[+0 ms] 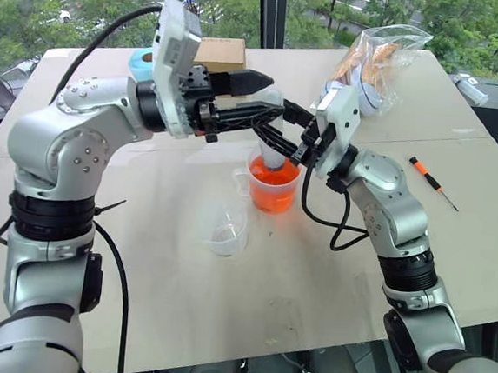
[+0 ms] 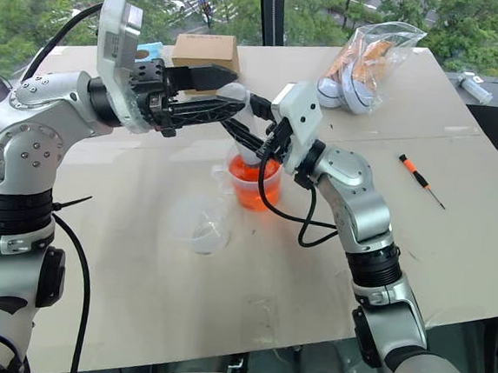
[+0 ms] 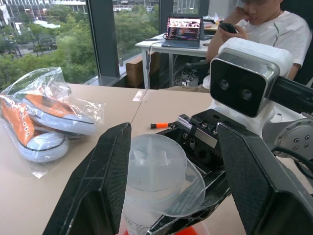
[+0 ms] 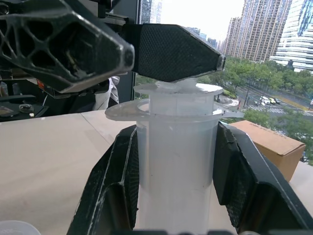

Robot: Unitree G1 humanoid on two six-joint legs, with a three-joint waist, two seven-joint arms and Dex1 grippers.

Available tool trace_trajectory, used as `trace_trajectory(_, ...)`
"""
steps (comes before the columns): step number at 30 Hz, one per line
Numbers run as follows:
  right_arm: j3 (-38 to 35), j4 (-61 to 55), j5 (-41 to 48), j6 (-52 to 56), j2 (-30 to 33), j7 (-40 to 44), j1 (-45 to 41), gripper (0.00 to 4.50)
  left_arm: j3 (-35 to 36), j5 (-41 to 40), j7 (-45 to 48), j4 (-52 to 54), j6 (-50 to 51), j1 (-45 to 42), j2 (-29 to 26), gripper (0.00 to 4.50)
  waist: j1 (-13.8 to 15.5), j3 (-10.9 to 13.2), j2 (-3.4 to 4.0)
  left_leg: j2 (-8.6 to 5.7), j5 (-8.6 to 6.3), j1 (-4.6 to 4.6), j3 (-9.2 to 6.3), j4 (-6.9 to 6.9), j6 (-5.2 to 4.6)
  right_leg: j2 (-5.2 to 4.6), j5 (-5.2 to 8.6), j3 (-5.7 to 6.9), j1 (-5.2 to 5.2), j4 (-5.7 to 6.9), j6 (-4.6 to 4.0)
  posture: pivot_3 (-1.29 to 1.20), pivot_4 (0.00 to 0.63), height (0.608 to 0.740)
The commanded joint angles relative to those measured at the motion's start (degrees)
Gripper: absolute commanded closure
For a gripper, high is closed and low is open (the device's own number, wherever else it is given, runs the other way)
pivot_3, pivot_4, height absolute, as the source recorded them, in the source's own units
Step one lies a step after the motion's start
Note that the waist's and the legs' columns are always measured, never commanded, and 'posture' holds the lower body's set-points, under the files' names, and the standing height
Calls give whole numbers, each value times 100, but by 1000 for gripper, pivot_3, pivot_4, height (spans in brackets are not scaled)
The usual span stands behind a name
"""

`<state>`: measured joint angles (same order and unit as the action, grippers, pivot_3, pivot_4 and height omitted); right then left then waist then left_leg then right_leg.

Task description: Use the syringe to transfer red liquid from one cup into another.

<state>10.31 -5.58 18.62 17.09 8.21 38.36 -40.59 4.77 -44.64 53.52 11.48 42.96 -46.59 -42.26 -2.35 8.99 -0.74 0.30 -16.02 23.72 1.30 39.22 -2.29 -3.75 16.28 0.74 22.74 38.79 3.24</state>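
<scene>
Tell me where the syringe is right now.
In the head views the syringe stands upright at table centre, its lower end in the handled cup of red liquid, gripped by the right gripper.

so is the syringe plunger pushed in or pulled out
Pushed in: in the right wrist view the plunger's top disc sits just above the flange of the syringe, whose barrel the right gripper clamps.

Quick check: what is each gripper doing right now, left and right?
Left gripper: fingers around the syringe plunger top; contact cannot be told.
Right gripper: closed on the syringe barrel, upright over the handled cup of red liquid.
</scene>
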Motion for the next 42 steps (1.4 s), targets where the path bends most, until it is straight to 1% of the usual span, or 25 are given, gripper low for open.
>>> trace_trajectory(1,-48,-138,30,-173,-45,20,-38,2899,27,74,37,32,-117,-62,48,1679,1,0,0,0,0,0,0,0,0,0,0,0,0,0,0,0,150,740)
trace_trajectory(12,-40,-163,8,-181,-37,57,-24,2899,2,403,-25,-155,-256,-141,201,1679,1,0,0,0,0,0,0,1,0,0,0,0,0,1,0,0,150,740)
trace_trajectory(18,-39,-174,24,-166,-52,78,-50,2899,-4,382,81,-80,-200,-108,199,1679,0,0,0,0,0,0,0,1,0,0,0,0,0,1,0,0,150,740)
trace_trajectory(19,-40,-177,27,-162,-53,82,-53,2899,0,385,83,-84,-198,-108,199,2108,0,0,0,0,0,0,0,1,0,0,0,0,0,1,0,0,150,740)
trace_trajectory(20,-38,-175,26,-162,-55,86,-56,2899,7,390,77,-94,-203,-109,205,2226,0,0,0,0,0,0,0,1,0,0,0,0,0,1,0,0,150,740)
trace_trajectory(21,-37,-173,25,-162,-58,89,-59,2899,10,396,71,-101,-204,-110,209,2521,0,0,0,0,0,0,0,1,0,0,0,0,0,1,0,0,150,740)
trace_trajectory(22,-37,-171,24,-162,-62,92,-60,2899,12,399,69,-102,-205,-108,212,3029,0,0,0,0,0,0,0,1,0,0,0,0,0,1,0,0,150,740)
trace_trajectory(23,-33,-169,18,-163,-65,96,-62,2899,14,398,74,-102,-206,-107,211,3094,1,0,0,0,0,0,-1,1,0,0,0,0,0,1,0,0,150,740)
trace_trajectory(28,16,-222,-2,-117,-71,116,-34,2899,29,541,55,-259,-317,-233,181,3088,0,0,0,0,0,0,0,1,0,0,0,0,0,1,0,0,150,740)
trace_trajectory(35,51,-211,59,161,-122,13,142,2899,98,472,44,-271,-230,-522,216,3088,0,0,0,0,0,0,0,1,0,0,0,0,0,2,0,0,150,740)
trace_trajectory(42,112,-169,61,251,-160,-4,254,2899,204,422,-2,-176,-132,-566,175,3088,-1,0,0,0,0,0,0,1,0,0,0,0,0,2,0,0,150,740)
